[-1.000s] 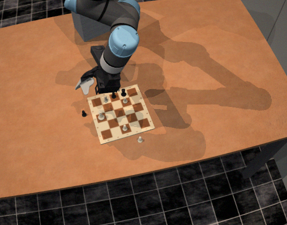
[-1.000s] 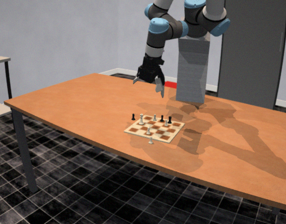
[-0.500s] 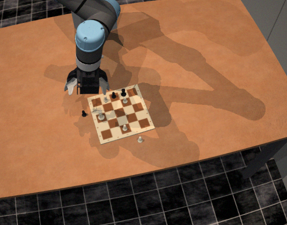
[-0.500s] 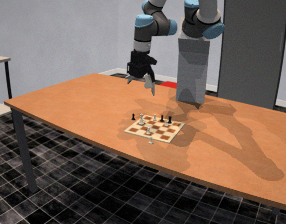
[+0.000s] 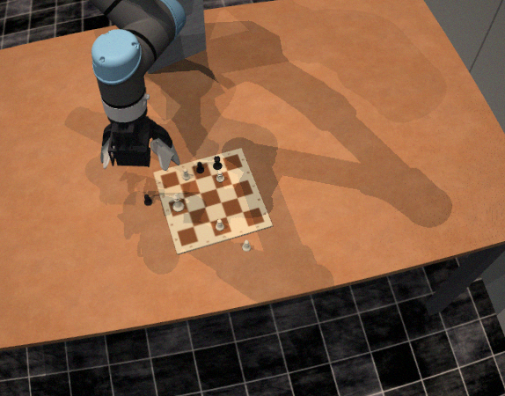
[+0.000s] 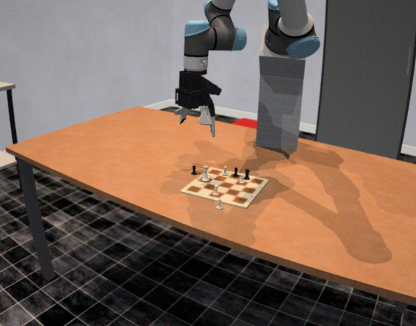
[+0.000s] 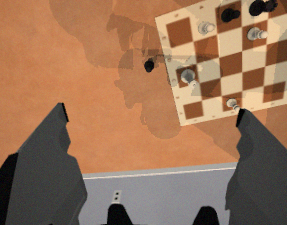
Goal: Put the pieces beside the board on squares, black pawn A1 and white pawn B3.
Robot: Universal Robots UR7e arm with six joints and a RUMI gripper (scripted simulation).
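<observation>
The small chessboard [image 5: 212, 199] lies on the wooden table; it also shows in the exterior view [image 6: 225, 189] and the wrist view [image 7: 228, 55]. The black pawn [image 5: 147, 200] stands on the table just left of the board, seen too in the exterior view [image 6: 193, 169] and the wrist view [image 7: 149, 65]. The white pawn [image 5: 246, 245] [image 6: 219, 204] stands on the table by the board's near edge. Several white and black pieces stand on the board. My gripper [image 5: 138, 156] hangs open and empty, high above the table [image 6: 196, 122], beyond the black pawn.
A grey pedestal [image 6: 279, 101] carries the arm's base at the table's back. A tall grey cabinet [image 6: 367, 65] stands behind the table at the right. The table's front edge is close to the white pawn.
</observation>
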